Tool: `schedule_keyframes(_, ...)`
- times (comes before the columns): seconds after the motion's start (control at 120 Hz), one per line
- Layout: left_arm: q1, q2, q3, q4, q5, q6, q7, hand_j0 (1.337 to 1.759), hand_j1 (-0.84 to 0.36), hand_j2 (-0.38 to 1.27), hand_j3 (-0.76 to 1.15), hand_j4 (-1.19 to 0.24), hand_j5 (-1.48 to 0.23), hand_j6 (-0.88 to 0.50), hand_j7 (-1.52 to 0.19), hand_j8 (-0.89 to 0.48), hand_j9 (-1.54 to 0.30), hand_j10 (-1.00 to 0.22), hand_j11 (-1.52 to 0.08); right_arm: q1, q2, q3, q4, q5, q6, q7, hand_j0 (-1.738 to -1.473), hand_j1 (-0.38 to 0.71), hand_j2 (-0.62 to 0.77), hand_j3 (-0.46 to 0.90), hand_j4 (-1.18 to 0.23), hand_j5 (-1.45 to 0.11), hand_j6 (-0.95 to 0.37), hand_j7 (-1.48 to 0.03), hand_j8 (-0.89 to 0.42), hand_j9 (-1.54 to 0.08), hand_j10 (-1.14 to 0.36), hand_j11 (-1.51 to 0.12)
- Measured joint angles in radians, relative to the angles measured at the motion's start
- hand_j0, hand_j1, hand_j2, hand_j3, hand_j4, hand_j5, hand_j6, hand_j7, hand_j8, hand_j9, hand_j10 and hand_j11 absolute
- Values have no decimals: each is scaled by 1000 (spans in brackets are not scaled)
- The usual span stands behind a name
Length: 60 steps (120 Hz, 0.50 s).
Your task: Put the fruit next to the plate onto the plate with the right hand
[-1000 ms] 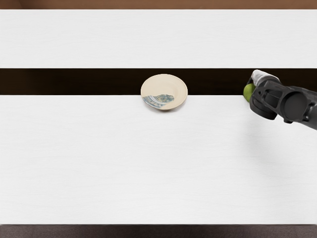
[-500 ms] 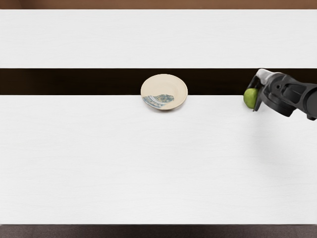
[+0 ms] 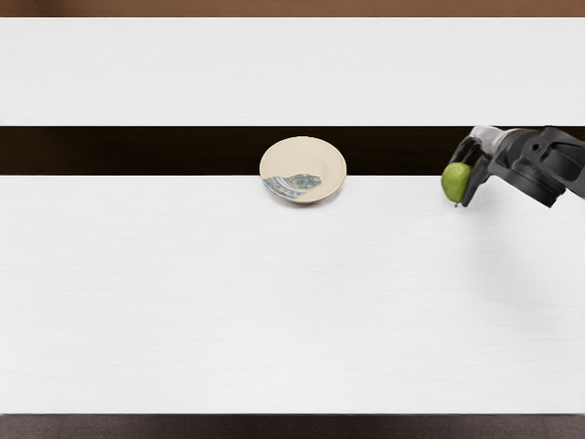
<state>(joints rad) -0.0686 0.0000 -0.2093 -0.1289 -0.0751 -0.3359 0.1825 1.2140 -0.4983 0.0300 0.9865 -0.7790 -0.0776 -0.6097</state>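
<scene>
A green pear-like fruit (image 3: 454, 183) hangs just above the white table near its far edge, on the right. My right hand (image 3: 473, 174) comes in from the right edge and is shut on the fruit, dark fingers (image 3: 473, 183) wrapped round its right side. The cream plate (image 3: 303, 169) with a blue-grey pattern sits well to the left of the fruit, at the table's far edge, with nothing on it. The left arm is out of view.
The white table (image 3: 274, 302) stretches across the whole lower picture. A dark gap (image 3: 137, 151) runs behind its far edge, with a second white surface (image 3: 274, 73) beyond.
The right hand has risen and shifted slightly left with the fruit. More of the fruit shows now, and the forearm has swung up toward the right edge.
</scene>
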Motion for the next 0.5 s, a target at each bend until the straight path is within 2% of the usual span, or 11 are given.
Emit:
schedule_keyframes(0.267, 1, 0, 2, 0, 0, 0, 0, 1658, 332, 3, 0, -14, -18, -14, -18, -14, -18, -14, -18, -14, -2, 76, 30, 2, 25, 0, -1653, 212, 556, 0, -660, -1057, -556, -1037, -655, -1069, -776, -1077)
schedule_keyframes(0.5, 1, 0, 2, 0, 0, 0, 0, 1658, 333, 3, 0, -14, -18, -14, -18, -14, -18, -14, -18, -15, 17, 119, 39, 4, 29, 0, -1653, 165, 478, 0, -680, -1082, -558, -1066, -668, -1091, -803, -1099)
